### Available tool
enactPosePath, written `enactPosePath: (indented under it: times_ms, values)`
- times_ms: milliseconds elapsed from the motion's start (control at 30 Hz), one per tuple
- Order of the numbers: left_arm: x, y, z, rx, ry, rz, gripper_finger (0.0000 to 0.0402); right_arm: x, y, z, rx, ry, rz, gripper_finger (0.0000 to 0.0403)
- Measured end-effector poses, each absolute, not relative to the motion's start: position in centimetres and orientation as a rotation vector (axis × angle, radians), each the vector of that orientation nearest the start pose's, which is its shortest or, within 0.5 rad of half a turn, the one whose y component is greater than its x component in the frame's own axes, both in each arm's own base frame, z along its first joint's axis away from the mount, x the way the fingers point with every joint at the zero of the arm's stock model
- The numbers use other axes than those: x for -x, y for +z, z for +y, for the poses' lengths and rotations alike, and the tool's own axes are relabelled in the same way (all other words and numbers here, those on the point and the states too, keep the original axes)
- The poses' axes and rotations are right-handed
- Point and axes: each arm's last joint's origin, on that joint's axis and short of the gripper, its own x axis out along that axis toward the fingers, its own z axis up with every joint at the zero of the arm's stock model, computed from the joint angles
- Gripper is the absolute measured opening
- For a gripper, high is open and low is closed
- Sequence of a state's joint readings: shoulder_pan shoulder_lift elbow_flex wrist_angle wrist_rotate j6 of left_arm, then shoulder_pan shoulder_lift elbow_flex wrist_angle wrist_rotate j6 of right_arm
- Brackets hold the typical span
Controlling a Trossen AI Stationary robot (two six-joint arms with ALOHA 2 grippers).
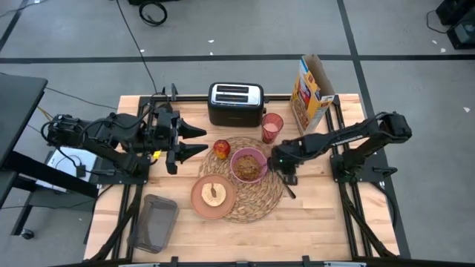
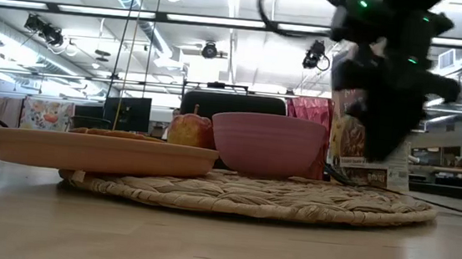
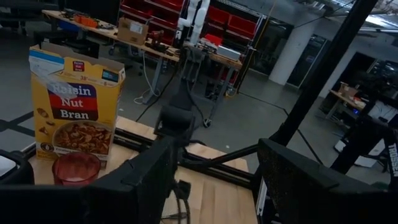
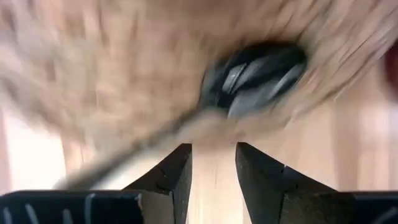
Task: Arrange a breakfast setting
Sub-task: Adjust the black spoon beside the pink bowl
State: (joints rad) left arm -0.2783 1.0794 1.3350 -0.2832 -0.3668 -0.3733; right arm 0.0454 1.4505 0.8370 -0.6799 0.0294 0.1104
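**Spoon at the mat's right edge, under the right claw**

Item: metal spoon (image 4: pixel 249 78). Location: on the right rim of the woven placemat (image 1: pixel 260 202), just beside the pink bowl (image 1: pixel 249 165). It lies directly beyond the right gripper (image 4: pixel 213 163), whose fingers stand slightly parted, holding nothing. Long axis: diagonal across the mat's edge, bowl end toward the mat, handle toward bare table (image 1: pixel 319 222). Left gripper (image 1: pixel 199 141): open, empty, left of the apple (image 1: pixel 221 148).

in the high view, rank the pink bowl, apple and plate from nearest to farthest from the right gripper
From the right gripper, at the placemat's right edge:
1. Small pink bowl, just left of it on the placemat.
2. Red apple, beyond the bowl, at the mat's upper left.
3. Salmon-brown plate, farthest, overlapping the mat's lower-left edge.
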Motion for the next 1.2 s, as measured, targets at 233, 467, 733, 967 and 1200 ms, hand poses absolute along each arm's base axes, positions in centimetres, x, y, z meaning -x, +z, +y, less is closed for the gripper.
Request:
enactPosePath:
  times_ms: [233,467,733,967,1200]
  values:
    - [-20.7,45.4,-4.9,0.365,0.091,0.01,0.0243,-21.9,14.7,3.7,-0.006,0.048,1.484,0.0131]
    - [-20.7,45.4,-4.8,0.347,0.091,0.011,0.0243,-23.5,13.3,7.7,-0.065,0.129,1.374,0.0131]
    - [-20.7,45.4,-4.8,0.347,0.091,0.009,0.0243,-26.0,15.9,9.0,-0.096,0.117,1.287,0.0131]
    - [-20.7,45.4,-4.8,0.353,0.091,0.007,0.0243,-24.6,16.0,7.1,-0.014,-0.001,1.438,0.0131]
    - [-20.6,45.4,-5.1,0.382,0.082,0.009,0.0243,-22.1,16.3,4.7,-0.155,-0.173,1.613,0.0131]
